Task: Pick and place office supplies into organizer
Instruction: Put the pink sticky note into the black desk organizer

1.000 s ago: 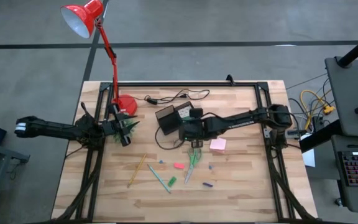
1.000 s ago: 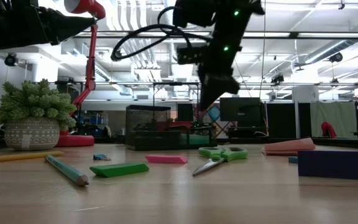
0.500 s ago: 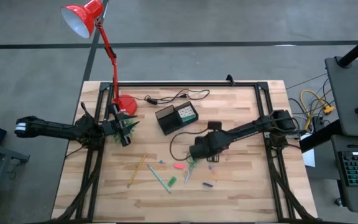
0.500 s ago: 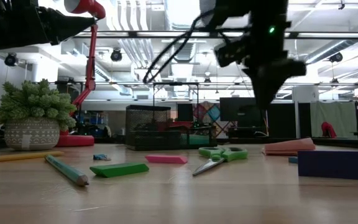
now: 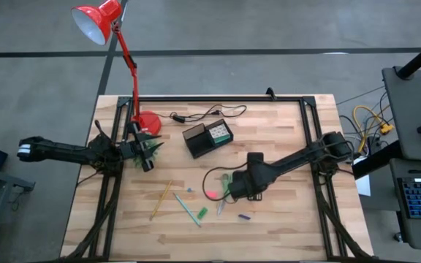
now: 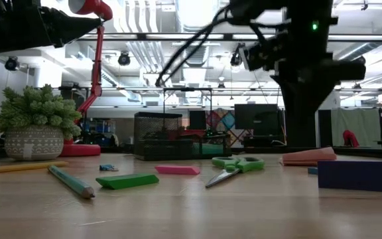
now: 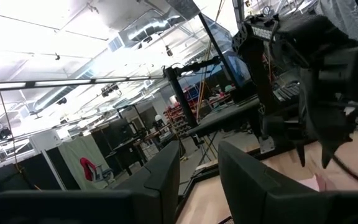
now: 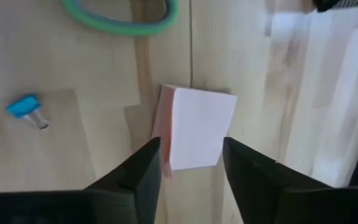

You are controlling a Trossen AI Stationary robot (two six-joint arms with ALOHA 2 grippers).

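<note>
Wooden table carries the scattered supplies, and the right gripper hangs low over the pink sticky-note pad, fingers partly open either side of it, gripping nothing. That pad lies flat just beside the scissors, with a small blue piece near. Beyond the scissors stands the black organizer. Well away, the left gripper waits partly open, empty
</note>
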